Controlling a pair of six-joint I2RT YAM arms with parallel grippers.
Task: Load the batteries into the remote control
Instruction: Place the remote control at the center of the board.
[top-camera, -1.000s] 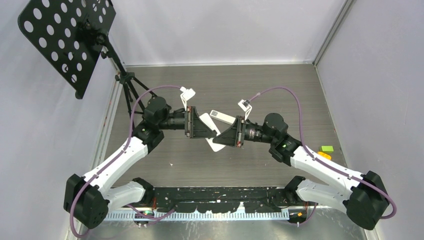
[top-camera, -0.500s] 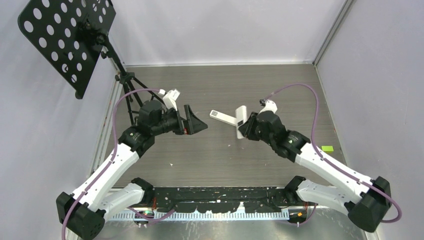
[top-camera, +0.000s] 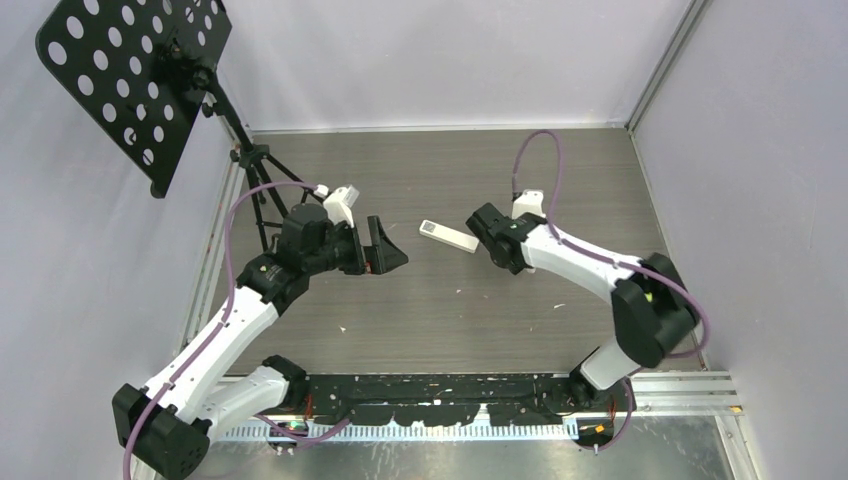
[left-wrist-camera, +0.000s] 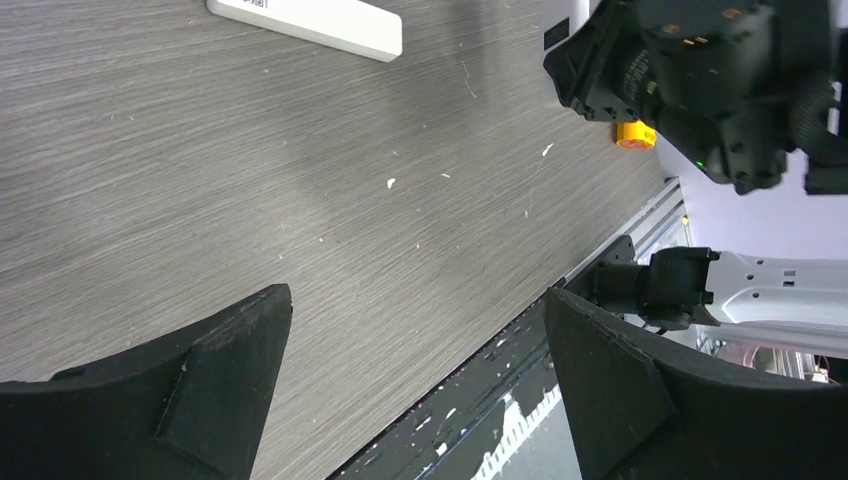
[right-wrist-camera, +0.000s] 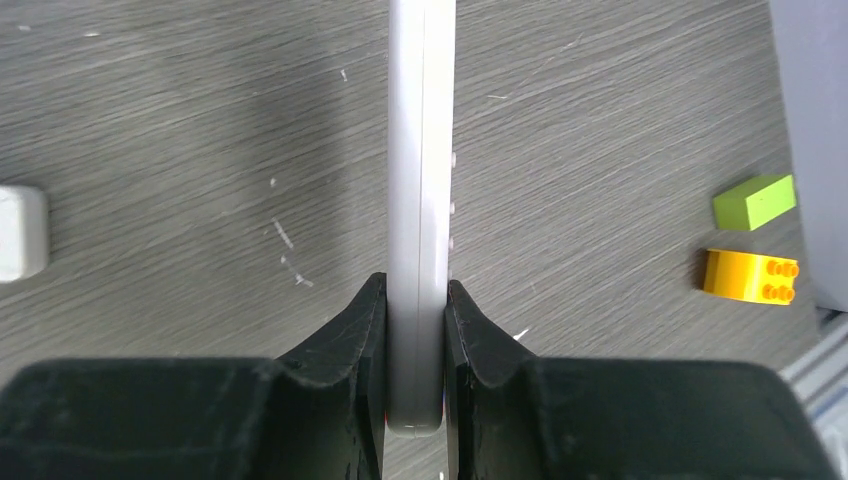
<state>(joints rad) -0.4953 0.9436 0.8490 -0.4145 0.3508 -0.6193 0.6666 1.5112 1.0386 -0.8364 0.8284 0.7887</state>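
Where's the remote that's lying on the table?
In the top view the loose remote lies flat mid-table between the open left gripper and the right gripper, closer to the right.

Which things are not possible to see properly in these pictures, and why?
Held remote: right wrist view shows only its thin edge, so both faces are hidden; right fingers cover its near end.
Other remote: cut by the top edge, left wrist view.
Batteries: none shows in any view.
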